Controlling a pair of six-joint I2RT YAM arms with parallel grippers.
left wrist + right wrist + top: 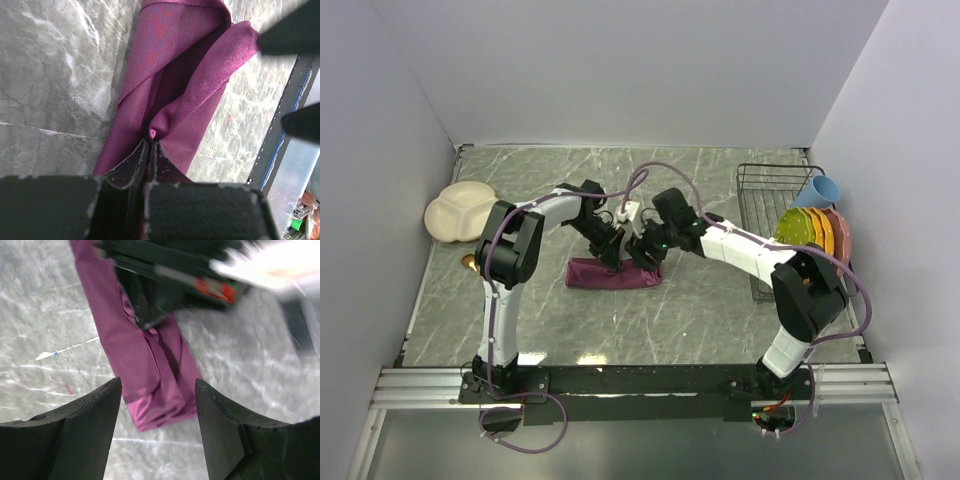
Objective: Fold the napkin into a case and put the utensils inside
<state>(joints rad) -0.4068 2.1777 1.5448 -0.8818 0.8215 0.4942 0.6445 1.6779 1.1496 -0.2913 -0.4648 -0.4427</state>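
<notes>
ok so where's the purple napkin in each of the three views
Top external: the napkin lies as a narrow strip at the middle of the table.
Left wrist: it runs from top centre down to the left gripper.
Right wrist: it slants from top left to centre, above the open right gripper.
Shared landmark: the left gripper pinching a fold of the cloth, visible in all three.

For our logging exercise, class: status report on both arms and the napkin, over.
Left gripper, jaws shut on napkin fold. Right gripper, jaws open above its end. Grippers close together.
</notes>
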